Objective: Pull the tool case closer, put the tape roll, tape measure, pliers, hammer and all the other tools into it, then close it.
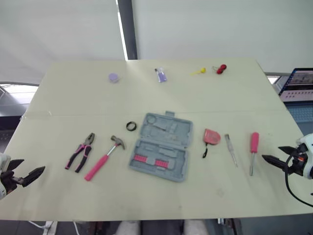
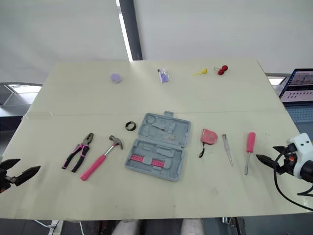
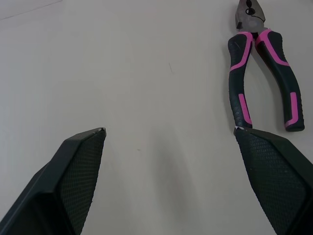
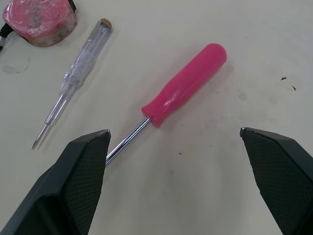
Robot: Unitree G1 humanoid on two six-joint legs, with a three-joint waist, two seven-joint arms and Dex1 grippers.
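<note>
My left gripper (image 1: 33, 165), lower left, and right gripper (image 1: 271, 152), lower right, are open and empty; tool case (image 1: 160, 147) lies centre.

Room and furniture. A wide, pale cream table (image 1: 244, 93) spans the view; its matte top carries a faint straight seam (image 1: 73, 115) running from side to side, and scattered small dark specks near the right edge. Behind the table stand plain white wall panels (image 1: 58, 29), divided by a dark upright post (image 1: 128, 29) with a narrow bright strip of light (image 1: 121, 34) beside it. Lighting is soft and even, casting weak shadows. Beyond the table's left edge lies dark grey floor (image 2: 10, 105) with a bright patch. Beyond the right edge stands an open laptop (image 1: 298, 84), its screen lit.
</note>
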